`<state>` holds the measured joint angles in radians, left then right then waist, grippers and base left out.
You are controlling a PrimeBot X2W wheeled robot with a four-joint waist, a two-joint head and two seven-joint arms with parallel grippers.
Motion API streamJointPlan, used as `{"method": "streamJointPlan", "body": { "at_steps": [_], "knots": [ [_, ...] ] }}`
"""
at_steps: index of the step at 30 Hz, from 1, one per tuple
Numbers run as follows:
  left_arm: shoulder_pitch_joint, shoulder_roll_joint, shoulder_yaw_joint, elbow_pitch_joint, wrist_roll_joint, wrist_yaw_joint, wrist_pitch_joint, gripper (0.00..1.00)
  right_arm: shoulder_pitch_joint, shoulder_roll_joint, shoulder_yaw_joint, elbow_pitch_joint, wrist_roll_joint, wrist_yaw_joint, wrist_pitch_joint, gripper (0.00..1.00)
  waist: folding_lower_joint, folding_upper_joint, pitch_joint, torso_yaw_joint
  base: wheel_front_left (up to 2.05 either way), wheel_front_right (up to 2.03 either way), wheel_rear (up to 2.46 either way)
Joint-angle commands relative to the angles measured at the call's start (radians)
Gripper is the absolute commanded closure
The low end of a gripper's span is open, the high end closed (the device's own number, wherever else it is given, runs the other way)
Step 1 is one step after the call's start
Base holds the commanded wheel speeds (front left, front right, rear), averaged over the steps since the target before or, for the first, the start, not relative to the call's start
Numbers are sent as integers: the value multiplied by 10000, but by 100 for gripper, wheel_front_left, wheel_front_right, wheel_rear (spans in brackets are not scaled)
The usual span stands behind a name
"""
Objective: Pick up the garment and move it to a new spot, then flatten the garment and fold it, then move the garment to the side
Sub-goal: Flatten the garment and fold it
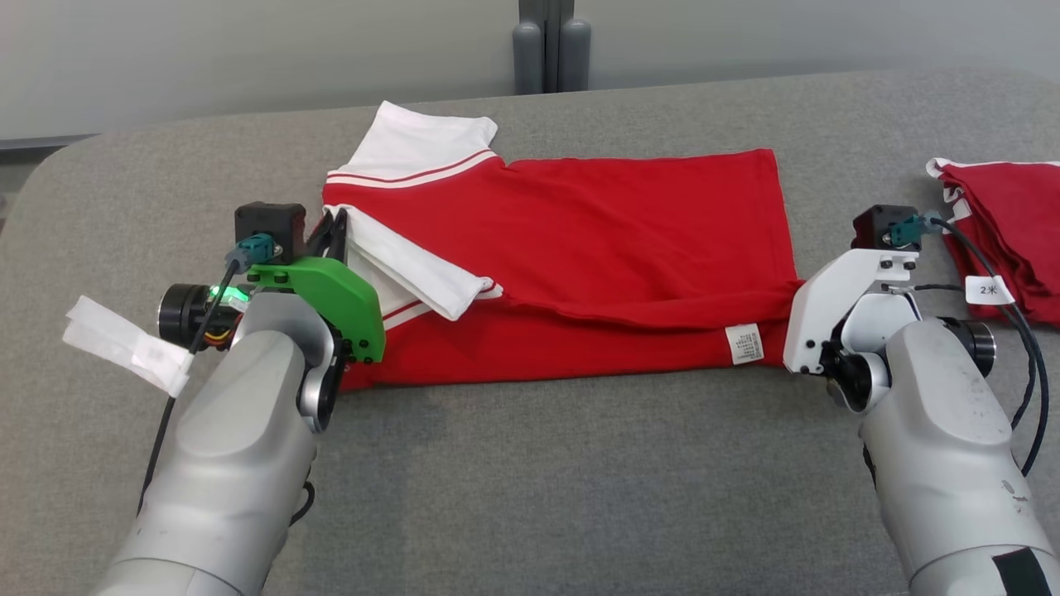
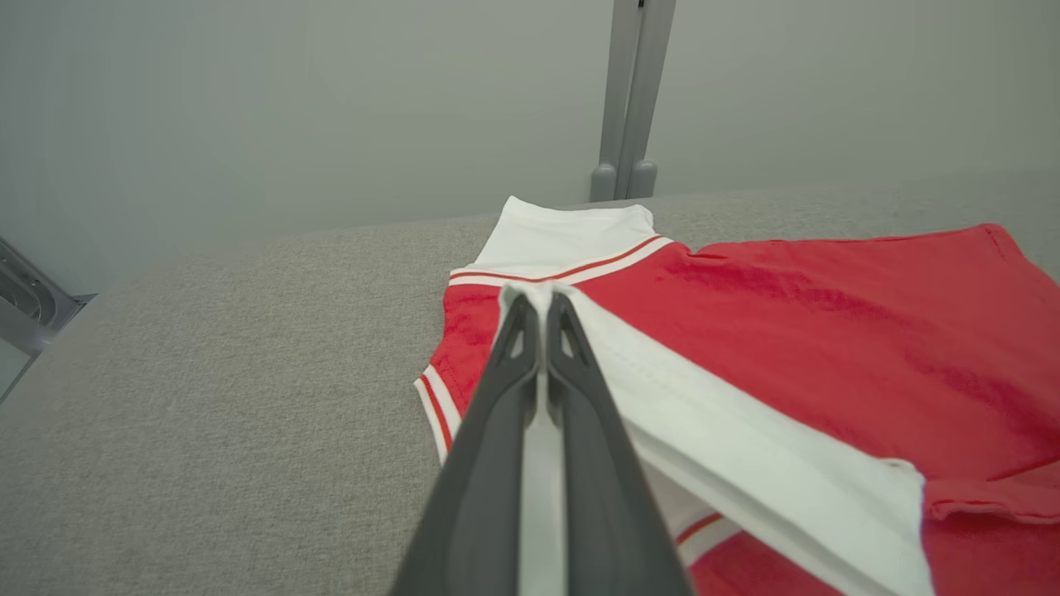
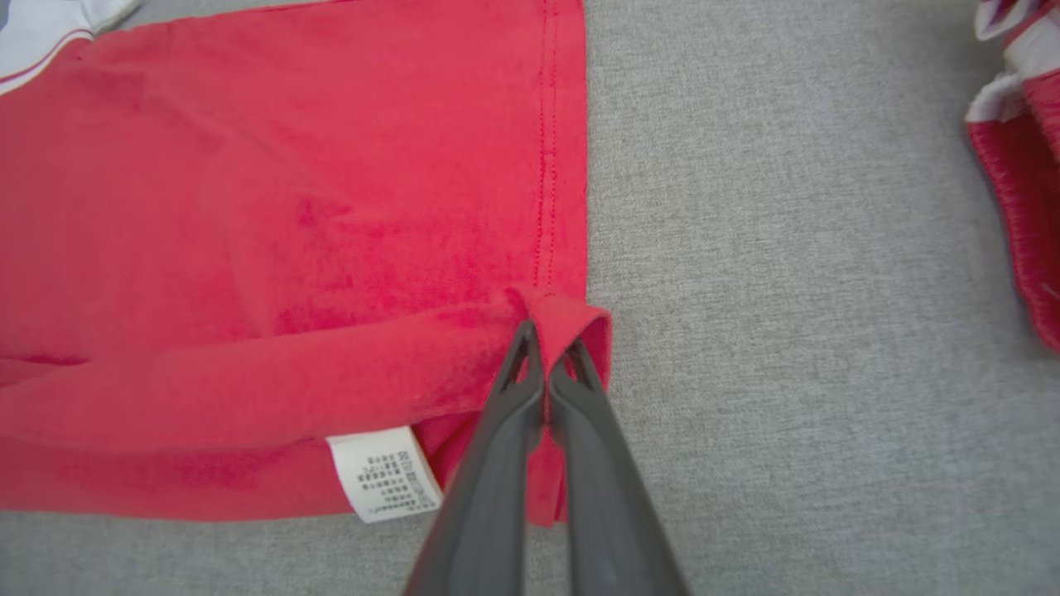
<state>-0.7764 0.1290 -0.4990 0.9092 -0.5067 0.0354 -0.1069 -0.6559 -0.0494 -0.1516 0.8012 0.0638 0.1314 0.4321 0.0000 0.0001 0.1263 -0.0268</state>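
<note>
The garment (image 1: 596, 240) is a red shirt with white, red-striped sleeves, spread across the grey table (image 1: 530, 463), its lower part folded up over the body. My left gripper (image 1: 335, 228) is shut on the white sleeve at the garment's left end; in the left wrist view white cloth shows between the closed fingers (image 2: 538, 302) over the garment (image 2: 828, 331). My right gripper (image 1: 797, 288) is shut on the red hem corner at the right end. In the right wrist view its tips (image 3: 542, 348) pinch a small raised fold of the garment (image 3: 290, 207), beside a white care label (image 3: 385, 472).
A second red and white garment (image 1: 1010, 240) lies bunched at the table's right edge, close to my right wrist, and also shows as red cloth (image 3: 1023, 215). A grey post (image 1: 551, 50) stands behind the table. The table's rounded left corner is near my left arm.
</note>
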Motion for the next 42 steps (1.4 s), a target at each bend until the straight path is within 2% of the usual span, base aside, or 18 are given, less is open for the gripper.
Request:
{"method": "streamJointPlan", "body": {
  "at_steps": [1, 2, 3, 4, 5, 6, 15, 23, 30, 35, 42],
  "knots": [
    [-298, -10, 9, 170, 14, -52, -129, 100, -225, -25, -3, 154, -32, -16, -129, 100, 0, -1, 60, -28, 0, 0, 0],
    [-379, -25, 14, 319, -4, -63, -178, 100, -312, -24, -17, 277, -32, -16, -190, 88, 0, -1, 77, -35, 0, 0, 0],
    [-436, -48, 6, 447, -19, -83, -198, 100, -380, -24, -46, 366, -29, -16, -278, 68, 0, -1, 87, -41, 0, 0, 0],
    [-527, -65, -7, 588, -22, -82, -231, 84, -489, -24, -96, 468, -26, -16, -400, 0, 0, -1, 96, -47, 0, 0, 0],
    [-625, -69, -30, 678, 14, -96, -301, 56, -561, -26, -102, 571, -34, -16, -464, 0, 0, -1, 97, -52, 0, 0, 0],
    [-739, -75, -36, 807, 19, -114, -331, 0, -658, -21, -78, 701, -22, -16, -526, 0, 0, -1, 94, -61, 0, 0, 0],
    [-1169, -143, 22, 1489, -188, -272, -814, 0, -1262, -21, 10, 1296, 223, -16, -1320, 0, 0, -1, -128, -45, 0, 0, 0],
    [-994, 187, 142, 1433, -383, -499, -763, 0, -745, -105, 172, 861, -254, -16, -1773, 0, 0, -1, -554, 97, 0, 0, 0],
    [287, 449, 54, 974, -700, -602, 145, 0, 669, -278, 548, -328, -90, -16, -1823, 0, 0, -1, -1078, 280, 0, 0, 0],
    [1806, 520, 12, 288, -1041, -523, 995, 0, 2003, -338, 721, -1682, 87, -17, -1577, 0, 0, -1, -1211, 294, 0, 0, 0],
    [3275, 483, 281, -909, -1692, -94, 1918, 0, 3428, -236, 848, -3698, 363, -17, -886, 0, 0, -1, -953, 129, 0, 0, 0]
  ]
}}
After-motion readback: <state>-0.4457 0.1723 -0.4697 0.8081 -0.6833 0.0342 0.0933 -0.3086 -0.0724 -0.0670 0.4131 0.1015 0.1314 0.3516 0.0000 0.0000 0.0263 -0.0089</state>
